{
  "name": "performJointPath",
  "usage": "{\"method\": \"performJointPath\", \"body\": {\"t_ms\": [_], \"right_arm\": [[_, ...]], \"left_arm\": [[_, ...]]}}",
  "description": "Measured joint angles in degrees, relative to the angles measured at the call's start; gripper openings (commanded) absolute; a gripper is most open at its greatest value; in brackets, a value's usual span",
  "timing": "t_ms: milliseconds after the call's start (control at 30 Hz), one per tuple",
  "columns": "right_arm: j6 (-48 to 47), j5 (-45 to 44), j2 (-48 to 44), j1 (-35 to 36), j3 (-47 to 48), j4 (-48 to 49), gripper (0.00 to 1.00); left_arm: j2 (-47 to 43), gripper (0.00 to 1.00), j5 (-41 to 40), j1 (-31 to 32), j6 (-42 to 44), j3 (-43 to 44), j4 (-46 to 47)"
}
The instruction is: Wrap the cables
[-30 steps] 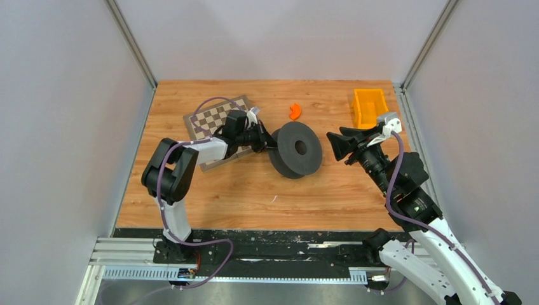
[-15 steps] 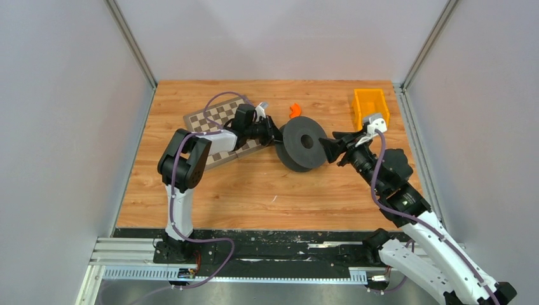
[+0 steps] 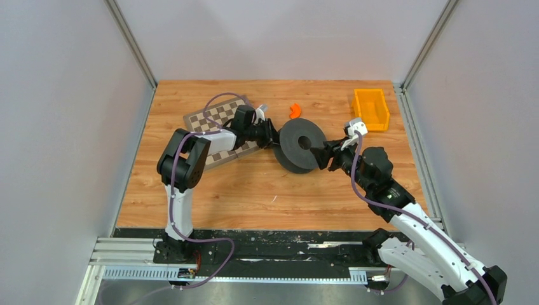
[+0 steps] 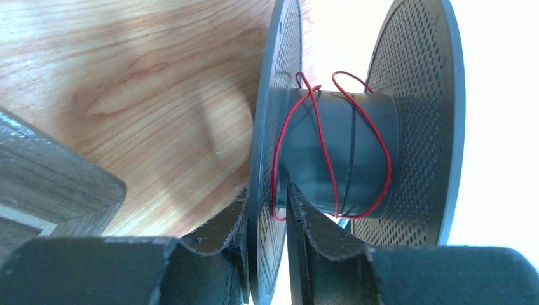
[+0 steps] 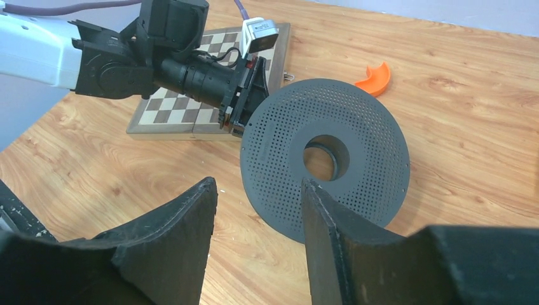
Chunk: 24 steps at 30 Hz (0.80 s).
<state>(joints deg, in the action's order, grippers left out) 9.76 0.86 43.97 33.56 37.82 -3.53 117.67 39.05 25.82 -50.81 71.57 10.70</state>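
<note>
Risk first. The spool point(image 3: 300, 145) stands tilted on its rim on the table point(image 3: 254, 190), and as I read it this is a hand-over between arms. If the left side lets go before the right has a hold, I expect the spool to roll or flop flat.

Second worry – the red cable point(image 4: 321, 136). It sits on the hub point(image 4: 359, 152) between the two perforated flanges in only a few slack turns, with loops standing off the hub. One finger point(image 4: 311, 235) of the left claw point(image 4: 267, 210) reaches inside the flanges, just beside the lowest loop. Pulled out carelessly, it could hook the wire and drag a turn off.

Left claw: jaws narrowly parted and astride the near flange point(image 4: 270, 127), one finger close against each face. I cannot tell whether the pads bear on it.

Right claw point(image 5: 259, 185): jaws spread about halfway, nothing between them. It points at the spool's far flange face – from overhead its tips sit at the rim, contact not discernible.
</note>
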Motion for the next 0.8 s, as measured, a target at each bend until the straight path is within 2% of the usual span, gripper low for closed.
{"method": "performJointPath", "body": {"t_ms": [333, 633, 800], "right_arm": [[0.0, 1.14, -0.59, 0.0, 0.0, 0.76, 0.52], [-0.09, 1.16, -1.49, 0.0, 0.0, 0.81, 0.53], [-0.37, 1.16, -2.03, 0.0, -0.02, 0.83, 0.53]], "left_arm": [[-1.88, 0.35, -4.52, -0.74, 5.88, 1.38, -9.68], [-1.88, 0.27, -10.03, 0.33, 10.49, 6.91, -17.79], [-0.2, 0.26, -11.13, 2.32, 11.13, 11.91, -18.82]]}}
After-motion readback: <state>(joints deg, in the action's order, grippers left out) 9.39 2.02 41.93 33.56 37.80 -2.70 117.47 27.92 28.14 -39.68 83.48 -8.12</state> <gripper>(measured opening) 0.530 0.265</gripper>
